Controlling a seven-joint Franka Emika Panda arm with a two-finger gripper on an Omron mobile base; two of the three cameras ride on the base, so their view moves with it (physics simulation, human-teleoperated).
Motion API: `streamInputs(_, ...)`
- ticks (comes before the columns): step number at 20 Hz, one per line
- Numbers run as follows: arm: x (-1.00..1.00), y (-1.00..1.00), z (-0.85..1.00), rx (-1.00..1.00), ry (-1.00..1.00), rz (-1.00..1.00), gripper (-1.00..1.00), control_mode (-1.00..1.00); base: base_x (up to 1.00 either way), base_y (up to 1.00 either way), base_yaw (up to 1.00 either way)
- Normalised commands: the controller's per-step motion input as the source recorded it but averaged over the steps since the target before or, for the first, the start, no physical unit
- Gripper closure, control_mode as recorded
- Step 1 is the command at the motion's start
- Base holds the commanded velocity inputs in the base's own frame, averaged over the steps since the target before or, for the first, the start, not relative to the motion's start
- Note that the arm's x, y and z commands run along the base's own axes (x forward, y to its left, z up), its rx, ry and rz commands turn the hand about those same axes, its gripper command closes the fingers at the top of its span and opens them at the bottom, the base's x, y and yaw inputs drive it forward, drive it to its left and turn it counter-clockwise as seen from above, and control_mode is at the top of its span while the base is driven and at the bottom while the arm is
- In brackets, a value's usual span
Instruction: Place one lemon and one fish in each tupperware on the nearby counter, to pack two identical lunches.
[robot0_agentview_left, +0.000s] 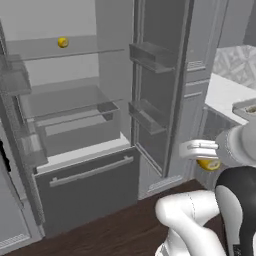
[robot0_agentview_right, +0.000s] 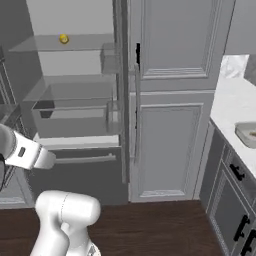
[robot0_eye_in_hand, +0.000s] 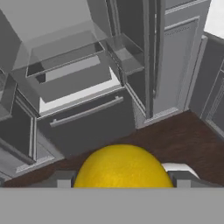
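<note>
Clamping a small round bright-yellow lemon (robot0_eye_in_hand: 124, 168) between its fingers, the tool (robot0_eye_in_hand: 122, 181) faces the open grey fridge (robot0_eye_in_hand: 74, 74) ahead.

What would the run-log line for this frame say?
gripper: shut on round yellow lemon | second yellow lemon: fridge shelf | grey tupperware: counter

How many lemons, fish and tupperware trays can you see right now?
Lemons: 2, one on the upper fridge shelf, one between the fingers
Fish: 1 visible
Tupperware: 1, on the counter
Total: 4
</note>
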Motion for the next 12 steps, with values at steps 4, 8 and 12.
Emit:
streamInputs(4, 0.00, 0.00, 0.00, 0.00, 0.00, 0.00, 1.00, 1.00, -0.02, -0.45, -0.67)
streamInputs(8, 0.00, 0.00, 0.00, 0.00, 0.00, 0.00, 1.00, 1.00, 0.00, -0.53, -0.64)
streamInputs(12, 0.00, 0.00, 0.00, 0.00, 0.00, 0.00, 1.00, 1.00, 0.00, -0.56, -0.60)
